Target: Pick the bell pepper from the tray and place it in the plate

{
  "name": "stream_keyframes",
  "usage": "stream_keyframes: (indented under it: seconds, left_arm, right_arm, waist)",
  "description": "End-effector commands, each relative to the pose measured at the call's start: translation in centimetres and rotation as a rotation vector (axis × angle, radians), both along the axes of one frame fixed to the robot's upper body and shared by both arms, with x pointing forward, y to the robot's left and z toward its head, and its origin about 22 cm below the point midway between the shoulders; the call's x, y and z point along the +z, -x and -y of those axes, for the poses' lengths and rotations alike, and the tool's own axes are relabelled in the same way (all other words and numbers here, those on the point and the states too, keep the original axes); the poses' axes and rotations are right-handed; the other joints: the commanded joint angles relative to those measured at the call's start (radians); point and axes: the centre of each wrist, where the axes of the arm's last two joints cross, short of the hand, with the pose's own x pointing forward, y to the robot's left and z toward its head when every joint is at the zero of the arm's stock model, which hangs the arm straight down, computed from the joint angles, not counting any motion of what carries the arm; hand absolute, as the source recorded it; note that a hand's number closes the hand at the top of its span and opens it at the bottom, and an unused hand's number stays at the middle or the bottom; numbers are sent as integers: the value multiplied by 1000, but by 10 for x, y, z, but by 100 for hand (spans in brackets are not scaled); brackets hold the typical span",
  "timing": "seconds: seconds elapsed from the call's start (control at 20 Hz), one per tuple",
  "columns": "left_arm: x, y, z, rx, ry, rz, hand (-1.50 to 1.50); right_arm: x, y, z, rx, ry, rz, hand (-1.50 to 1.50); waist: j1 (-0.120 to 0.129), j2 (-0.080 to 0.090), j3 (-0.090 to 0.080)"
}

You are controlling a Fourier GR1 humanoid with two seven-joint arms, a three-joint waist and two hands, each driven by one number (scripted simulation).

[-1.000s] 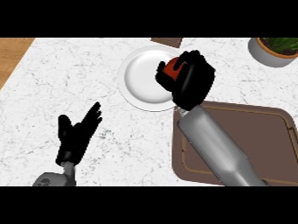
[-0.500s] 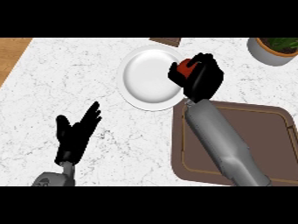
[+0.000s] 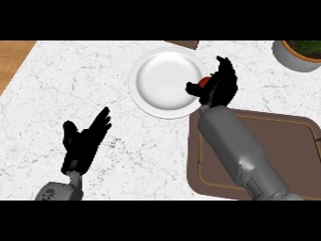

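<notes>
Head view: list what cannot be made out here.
- Bell pepper: only a red sliver shows; the right hand covers the rest.
- Plate: its right rim is hidden by that hand.
- Tray: partly covered by the right forearm.
- Potted plant: cut off at the top edge.
- Left hand: open, lower left.

view: head | looked steeply down on marble counter | forearms entered from lower edge | plate upper centre, tray lower right

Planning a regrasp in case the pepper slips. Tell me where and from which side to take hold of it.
Little of the bell pepper shows: the right hand is open beside it at the plate's right rim. Probably grip its rounded body from the right, the tray side, keeping the hand off the plate.
</notes>
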Motion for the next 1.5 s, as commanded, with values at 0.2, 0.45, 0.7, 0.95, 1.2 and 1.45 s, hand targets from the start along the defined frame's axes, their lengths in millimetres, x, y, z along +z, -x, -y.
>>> stream_keyframes:
  seconds: [0.2, 0.45, 0.7, 0.95, 1.2, 1.45]
  left_arm:
    - [-18, 5, -1, 11, -1, -13, 0]
    - [2, -2, -15, 57, -3, 0, 0]
    - [-18, 17, -7, 89, -11, -31, 0]
    - [-1, 19, -14, 99, -17, -13, 0]
    - [-10, 24, -49, 109, -10, -32, 0]
    - [0, 21, -29, 116, -4, -22, 0]
  right_arm:
    - [5, 5, -9, 22, -128, 309, -150]
    - [3, 12, -8, -17, -233, 367, -150]
    - [-4, 56, -29, 141, -360, 324, -150]
    - [-20, 97, -33, 263, -389, 316, -150]
    - [-35, 137, -34, 366, -414, 251, -150]
    - [-71, 160, -36, 364, -345, 173, -150]
  waist:
    - [-9, -2, -1]
    - [-47, -18, 0]
    - [-77, -27, -1]
    - [-95, -32, -1]
    - [-116, -38, -4]
    - [-114, -38, -4]
